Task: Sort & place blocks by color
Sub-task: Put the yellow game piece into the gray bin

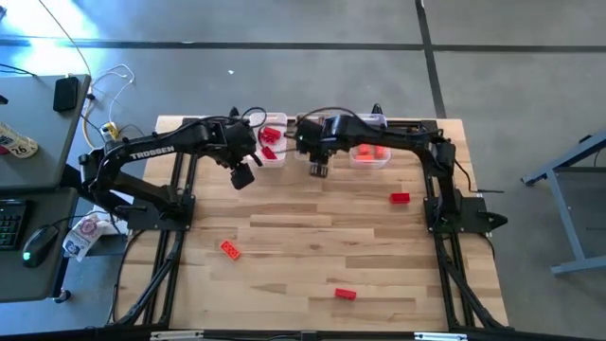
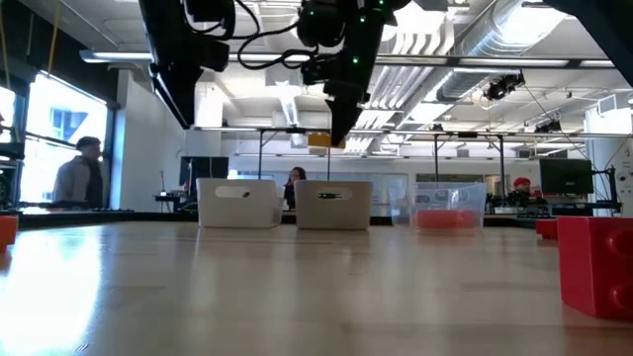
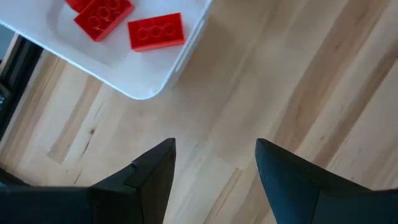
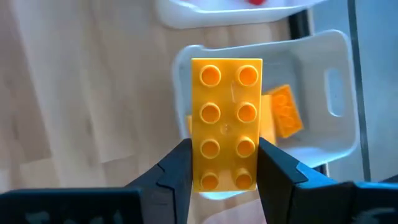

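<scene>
My right claw [image 4: 224, 163] is clamped on a yellow-orange block [image 4: 226, 123], held above the middle bin [image 4: 323, 134] at twelve o'clock on the table [image 1: 312, 227], where more yellow-orange blocks [image 4: 285, 112] lie. My left claw [image 3: 214, 167] hangs with fingers apart, holding nothing, beside the bin of red blocks [image 3: 155, 31]. Two red blocks lie loose at three [image 1: 400, 198] and six [image 1: 345, 294] o'clock, and an orange one at eight o'clock [image 1: 229, 249].

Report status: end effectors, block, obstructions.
Right end effector shut on yellow block, above middle bin. Left end effector open, empty, beside red bin. Nothing obstructing.
</scene>
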